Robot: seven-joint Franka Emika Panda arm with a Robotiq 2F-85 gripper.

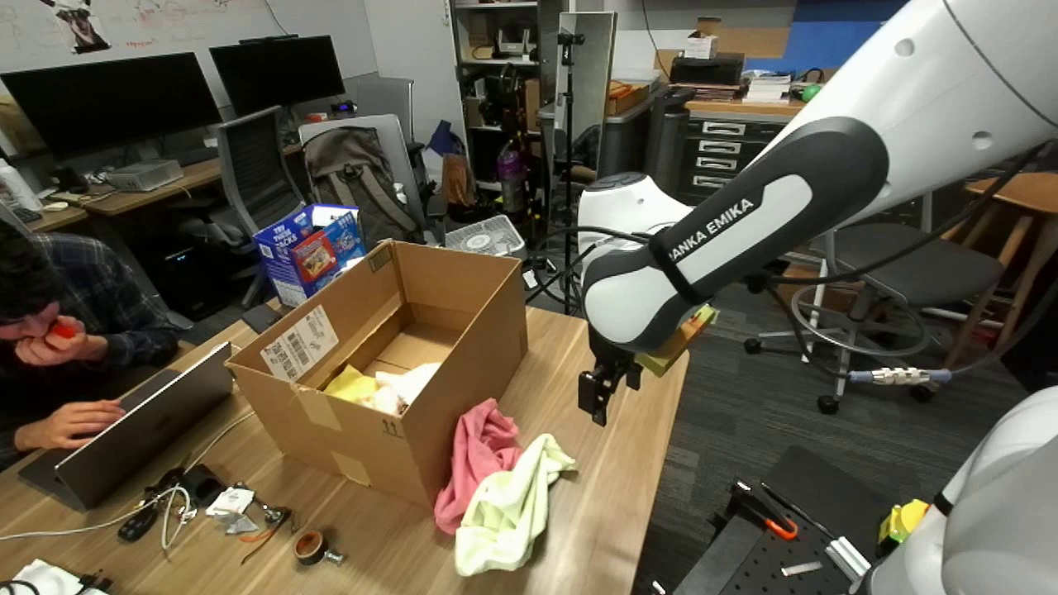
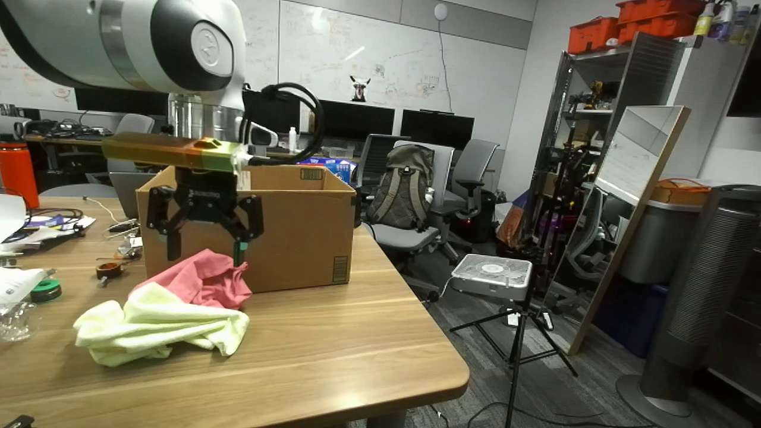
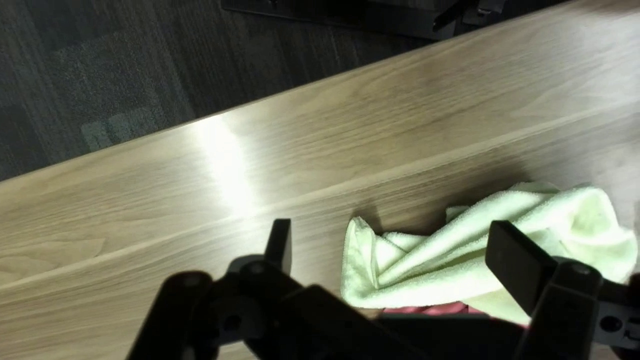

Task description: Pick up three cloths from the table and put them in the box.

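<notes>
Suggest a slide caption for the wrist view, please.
Open pincer above the table, pink cloth peeking past pale green cloth.

Arm [image 1: 793,194] bent; gripper [image 2: 206,250] hanging downward, fingers [image 2: 173,245] spread apart.

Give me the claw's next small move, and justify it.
Probably shift the open claw sideways to centre it over the pale green cloth: in the wrist view that cloth lies mostly right of the claw's middle, and it partly covers the pink cloth, so it likely should lift first.

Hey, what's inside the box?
An exterior view shows a yellow cloth and a whitish bundle; the near walls of the box hide part of both, and anything beneath is covered.
</notes>
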